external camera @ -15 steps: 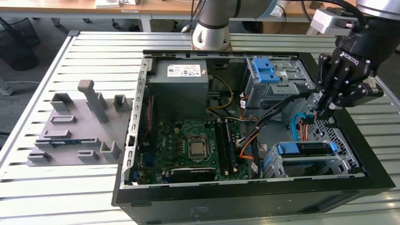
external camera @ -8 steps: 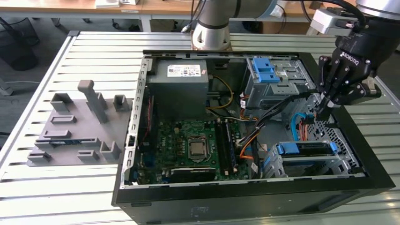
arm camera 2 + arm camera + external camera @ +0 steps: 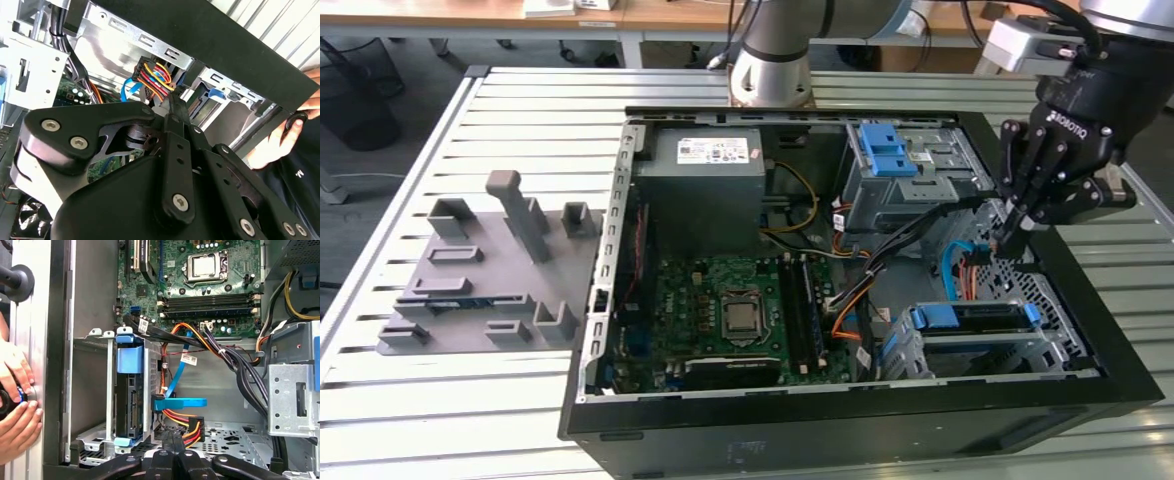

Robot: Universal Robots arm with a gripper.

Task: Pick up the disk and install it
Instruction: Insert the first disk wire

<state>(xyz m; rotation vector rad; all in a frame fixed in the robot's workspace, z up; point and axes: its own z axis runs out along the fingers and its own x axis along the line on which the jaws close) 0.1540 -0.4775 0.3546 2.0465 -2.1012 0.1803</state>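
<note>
A slatted metal tabletop carries an open black computer case lying on its side, with a grey plastic fixture beside it towards the exterior view's left. Inside the case, a grey power-supply box sits at the far end, a green motherboard fills the middle, and a metal drive cage with light-blue tabs stands on the exterior view's right side. The robot arm reaches down from the upper right of the exterior view, its black gripper lowered inside the case between that cage and the case's side wall. The fingers are drawn close together with their tips meeting, right by a bundle of red, yellow and orange wires ending in a black connector; whether they pinch anything I cannot tell. The disk, framed by its blue bracket, already sits in the lower metal bay near the case's front corner; in the first wrist view it stands on edge inside that bay, just beside a blue cable plug. A person's 2 hands are on a small black device at the table's edge.
</note>
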